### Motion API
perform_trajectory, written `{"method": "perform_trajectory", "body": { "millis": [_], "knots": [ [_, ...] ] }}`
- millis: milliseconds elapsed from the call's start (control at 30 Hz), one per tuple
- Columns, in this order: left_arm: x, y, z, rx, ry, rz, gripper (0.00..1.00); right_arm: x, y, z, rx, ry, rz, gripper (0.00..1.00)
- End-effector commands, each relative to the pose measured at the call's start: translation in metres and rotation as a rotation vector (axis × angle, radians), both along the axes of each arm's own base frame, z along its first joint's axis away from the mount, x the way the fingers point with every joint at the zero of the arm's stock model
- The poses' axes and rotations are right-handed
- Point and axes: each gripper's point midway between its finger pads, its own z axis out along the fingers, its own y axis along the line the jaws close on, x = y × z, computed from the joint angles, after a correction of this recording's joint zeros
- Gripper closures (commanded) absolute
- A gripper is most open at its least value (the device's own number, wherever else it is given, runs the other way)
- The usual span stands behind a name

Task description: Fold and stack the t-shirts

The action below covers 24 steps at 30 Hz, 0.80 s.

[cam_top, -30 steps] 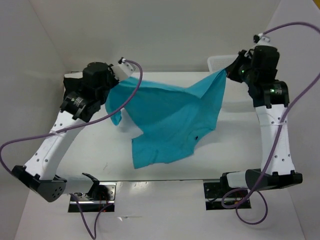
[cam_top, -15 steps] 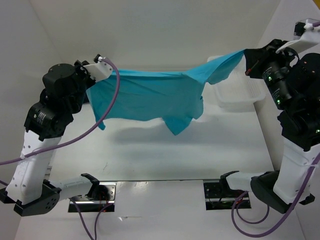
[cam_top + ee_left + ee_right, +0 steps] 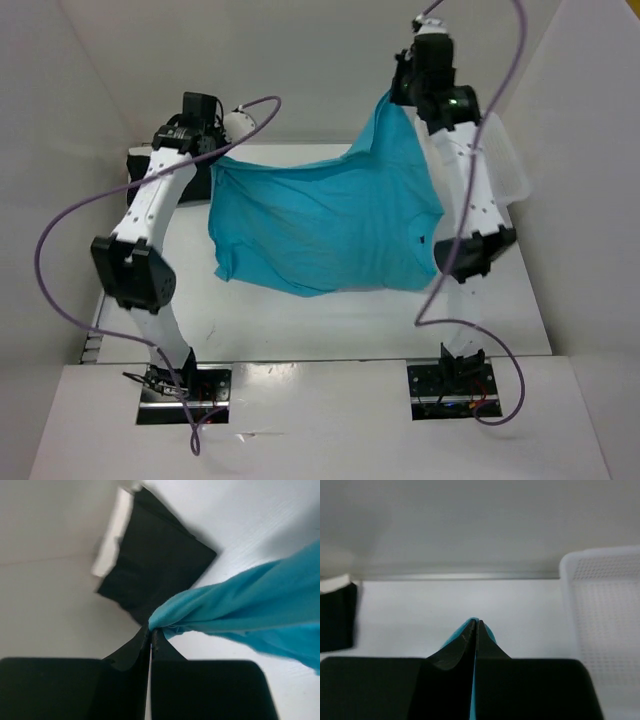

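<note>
Turquoise shirt [image 3: 320, 225] hung spread in the air between the two arms, over the table [image 3: 300, 325].

Left gripper [image 3: 151, 630] was clamped on a bunched corner at the shirt's upper left. In the wrist view the cloth ran off to the right from the fingertips.

Right gripper [image 3: 475, 624] was pinched tight on the opposite upper corner, with only a sliver of turquoise showing between its closed fingers. This corner was held higher and farther back than the left one, so the top edge sloped up toward the right.

The bottom hem sagged in a shallow curve. Could not tell whether it touched the table.

Black shirt [image 3: 155, 565] lay folded at the far left corner of the table. It sat on top of the white shirt [image 3: 111, 540], of which only one edge showed.

Basket [image 3: 600, 610] stood at the far right of the table, beside the right arm.
</note>
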Motion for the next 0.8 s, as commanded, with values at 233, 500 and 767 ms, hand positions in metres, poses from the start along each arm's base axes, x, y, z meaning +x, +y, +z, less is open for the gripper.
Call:
{"method": "perform_trajectory", "body": {
  "millis": [233, 500, 767],
  "knots": [
    [0.134, 0.015, -0.096, -0.307, 0.102, 0.112, 0.83, 0.148, 0.001, -0.147, 0.125, 0.087, 0.063, 0.31],
    [0.11, 0.037, -0.06, -0.493, 0.11, 0.154, 0.05, 0.082, -0.031, -0.089, 0.042, 0.128, -0.025, 0.0],
    [-0.023, 0.083, -0.086, -0.443, 0.27, 0.144, 0.0, -0.062, -0.017, -0.186, -0.125, 0.435, -0.105, 0.0]
  ]
}}
